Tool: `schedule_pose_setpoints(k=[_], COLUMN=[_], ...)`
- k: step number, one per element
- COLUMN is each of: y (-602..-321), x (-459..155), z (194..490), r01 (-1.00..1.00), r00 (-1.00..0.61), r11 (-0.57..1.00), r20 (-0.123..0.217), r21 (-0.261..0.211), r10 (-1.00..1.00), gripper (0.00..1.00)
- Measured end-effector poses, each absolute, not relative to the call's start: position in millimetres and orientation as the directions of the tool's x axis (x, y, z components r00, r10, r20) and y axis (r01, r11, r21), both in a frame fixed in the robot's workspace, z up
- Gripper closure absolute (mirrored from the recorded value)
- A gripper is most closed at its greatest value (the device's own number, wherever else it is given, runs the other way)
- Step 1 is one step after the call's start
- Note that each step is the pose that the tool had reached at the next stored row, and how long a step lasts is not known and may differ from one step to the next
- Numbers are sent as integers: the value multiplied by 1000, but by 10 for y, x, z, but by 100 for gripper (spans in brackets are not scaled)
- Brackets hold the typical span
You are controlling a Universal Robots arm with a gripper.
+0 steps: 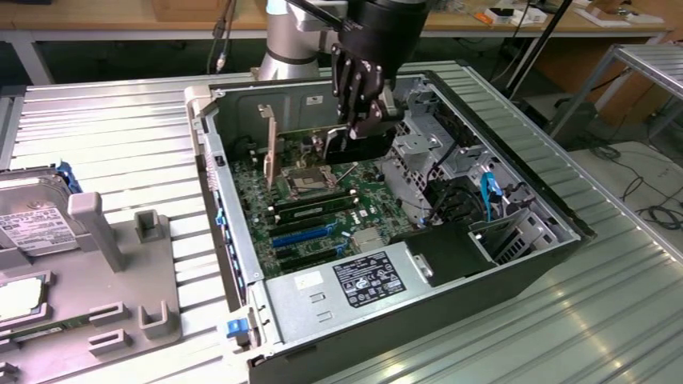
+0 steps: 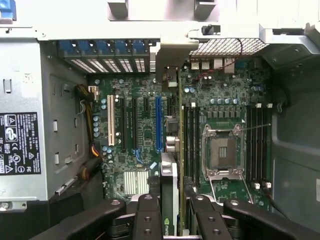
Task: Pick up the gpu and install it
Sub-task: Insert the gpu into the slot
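starting at the exterior view's left, a hard drive (image 1: 37, 220) sits in a grey fixture tray (image 1: 128, 272), well apart from the work. next comes the open pc case (image 1: 229, 200). inside it the gpu (image 1: 307, 144) hangs above the motherboard (image 1: 363, 208), its silver bracket (image 1: 269, 140) toward the case's rear wall. the gripper (image 1: 357, 124) is clamped on the card's other end from above. on the wrist view the gpu (image 2: 170, 175) shows edge-on between the fingers (image 2: 148, 215). its long axis runs parallel to the blue slot (image 2: 158, 122) and just beside it, on the cpu socket (image 2: 221, 150) side. i judge it not seated yet, though i can't really tell from here how high it floats over the board.
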State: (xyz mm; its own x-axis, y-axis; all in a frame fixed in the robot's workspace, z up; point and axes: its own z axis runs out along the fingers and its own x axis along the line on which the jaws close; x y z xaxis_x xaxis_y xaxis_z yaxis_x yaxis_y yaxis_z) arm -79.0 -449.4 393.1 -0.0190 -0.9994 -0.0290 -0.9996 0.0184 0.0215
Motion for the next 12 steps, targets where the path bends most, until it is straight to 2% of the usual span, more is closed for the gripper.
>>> schedule_pose_setpoints(k=[12], y=[-4403], x=[-938], z=[3798], r01=[-1000], r00=[-20], r11=[20], r20=[-29], r21=[13], r10=[-999], gripper=[73])
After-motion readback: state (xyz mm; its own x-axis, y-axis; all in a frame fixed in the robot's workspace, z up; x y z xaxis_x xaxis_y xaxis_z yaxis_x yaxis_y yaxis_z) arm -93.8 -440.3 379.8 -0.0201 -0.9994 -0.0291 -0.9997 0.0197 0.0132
